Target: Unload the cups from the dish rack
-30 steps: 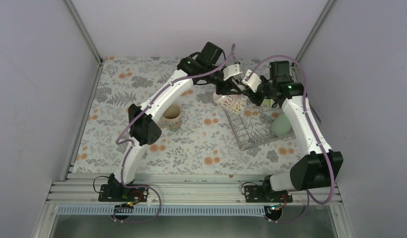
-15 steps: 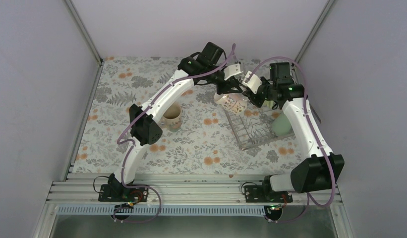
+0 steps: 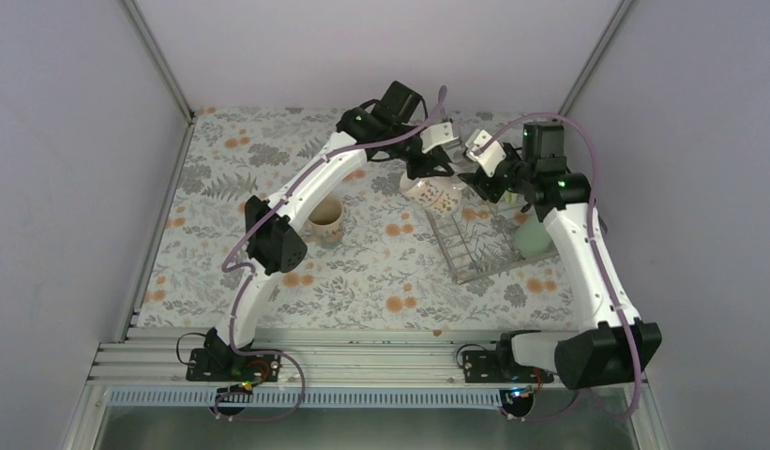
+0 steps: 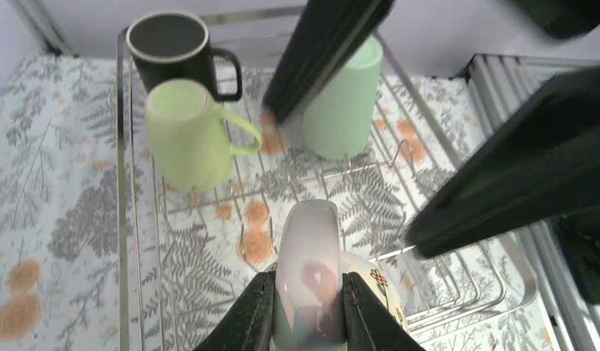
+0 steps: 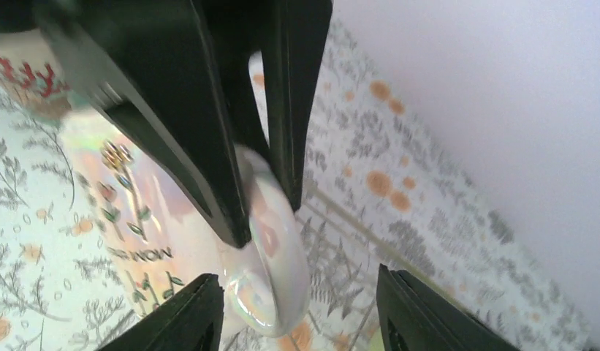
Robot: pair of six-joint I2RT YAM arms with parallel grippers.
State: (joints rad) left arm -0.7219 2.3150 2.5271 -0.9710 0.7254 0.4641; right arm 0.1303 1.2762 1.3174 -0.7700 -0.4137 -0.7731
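Observation:
My left gripper point(image 4: 309, 303) is shut on the handle of the cream patterned mug point(image 4: 370, 281) and holds it at the left end of the dish rack point(image 4: 121, 146). In the top view the gripper point(image 3: 428, 171) sits above the mug point(image 3: 435, 195). My right gripper point(image 5: 300, 314) is open, its fingers on either side of the same handle point(image 5: 271, 256) without touching. A black mug point(image 4: 172, 51), a pale green mug point(image 4: 183, 131) and a green tumbler point(image 4: 344, 99) stand in the rack. The mug with beige inside point(image 3: 326, 220) stands on the table. The lavender tumbler is out of view.
The rack point(image 3: 475, 246) lies right of centre on the floral cloth. The two grippers are close together over its left end, the right one point(image 3: 470, 183) just right of the held mug. Grey walls close the table on three sides.
My right arm has lifted and drawn back a little to the right. My left gripper has kept its hold on the cream mug, which has shifted slightly up and left.

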